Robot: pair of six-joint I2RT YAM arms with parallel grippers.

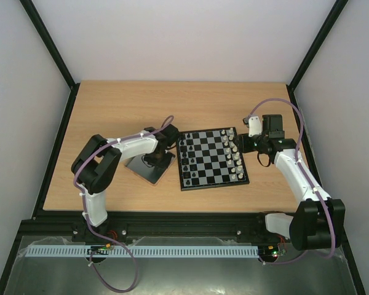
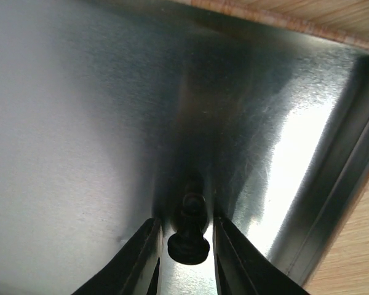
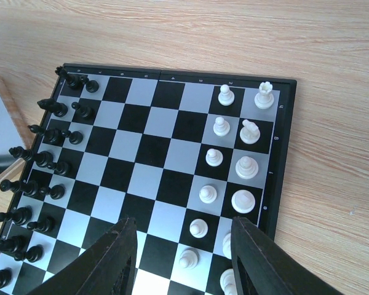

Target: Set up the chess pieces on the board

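Observation:
The board [image 1: 209, 161] lies mid-table. Black chess pieces [image 1: 184, 163] fill its two left files and white chess pieces [image 1: 235, 157] stand along its two right files. My left gripper [image 1: 152, 158] points down into the grey metal tray [image 1: 138, 166]. In the left wrist view its jaws [image 2: 186, 243] stand narrowly open, closely straddling a black pawn [image 2: 189, 236] on the tray floor [image 2: 80, 123], with thin gaps on both sides. My right gripper [image 1: 241, 145] hovers over the board's right edge. It is wide open and empty [image 3: 183, 227] above white pawns [image 3: 207, 195].
The right wrist view shows the board [image 3: 154, 123], black pieces [image 3: 43, 158] on the left, white pieces [image 3: 246, 166] on the right and the tray's edge [image 3: 0, 135] at far left. The tray's raised rim [image 2: 338, 184] runs beside my left fingers. Bare wooden tabletop [image 1: 123, 110] surrounds everything.

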